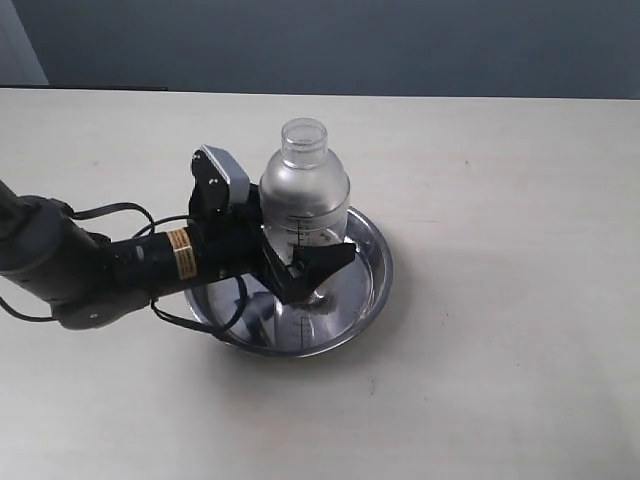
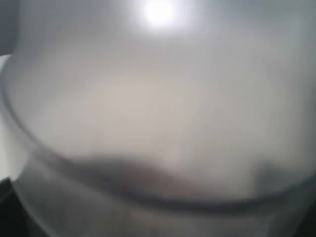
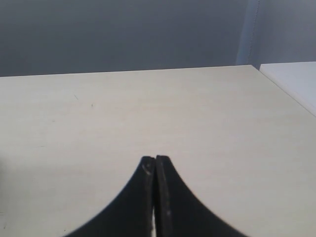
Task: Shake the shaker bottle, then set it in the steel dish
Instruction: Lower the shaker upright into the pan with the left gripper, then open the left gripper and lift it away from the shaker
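Pale wooden tabletop (image 1: 500, 380), grey-blue wall (image 1: 350, 40) behind (plain, matte)

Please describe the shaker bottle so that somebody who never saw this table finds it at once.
On the pale table, find the shiny round steel dish near the middle. The shaker bottle stands upright in it, the black left claw around its lower part. It alone is see-through: frosted plastic, domed top, round cap, black printed scale.

Exterior view: high, angled down on table (image 1: 520, 380), moderately near, bottle (image 1: 303, 190) centred. Left wrist view: hard against bottle, blurred. Right wrist view: low, facing along table to wall (image 3: 123, 34). Shared: table.
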Robot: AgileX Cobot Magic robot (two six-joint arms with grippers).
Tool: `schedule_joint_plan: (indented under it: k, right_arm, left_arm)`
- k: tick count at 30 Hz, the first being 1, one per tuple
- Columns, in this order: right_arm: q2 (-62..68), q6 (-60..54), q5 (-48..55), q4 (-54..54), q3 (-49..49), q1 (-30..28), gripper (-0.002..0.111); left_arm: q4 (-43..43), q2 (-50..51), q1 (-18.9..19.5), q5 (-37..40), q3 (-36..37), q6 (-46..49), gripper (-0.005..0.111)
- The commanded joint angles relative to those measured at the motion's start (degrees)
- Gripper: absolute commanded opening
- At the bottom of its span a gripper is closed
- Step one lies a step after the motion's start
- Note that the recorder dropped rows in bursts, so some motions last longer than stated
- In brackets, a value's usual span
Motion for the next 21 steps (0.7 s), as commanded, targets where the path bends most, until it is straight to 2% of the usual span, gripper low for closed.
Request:
schedule_joint_plan:
  k: [1, 9, 16, 19, 21]
  right_arm:
    - [-0.3, -0.1, -0.7, 0.0, 0.1, -0.2, -0.001]
    - [-0.3, -0.1, -0.7, 0.0, 0.1, -0.2, -0.001]
    - [-0.3, -0.1, -0.7, 0.0, 0.1, -0.2, -0.001]
    - [-0.3, -0.1, -0.7, 0.0, 0.1, -0.2, -0.001]
    - [-0.3, -0.1, -0.7, 0.0, 0.1, -0.2, -0.001]
  left_arm:
    - [1.3, -4.3, 0.2, -0.9, 0.1, -0.4, 0.105]
    - [0.2, -11.3, 1.0, -0.9, 0.1, -0.2, 0.105]
    - [2.2, -22.0, 4.7, -0.9, 0.1, -2.8, 0.105]
    - [3.0, -29.5, 6.4, 7.1, 0.1, -7.7, 0.099]
    - [3.4, -36.1, 7.2, 17.7, 0.1, -11.2, 0.087]
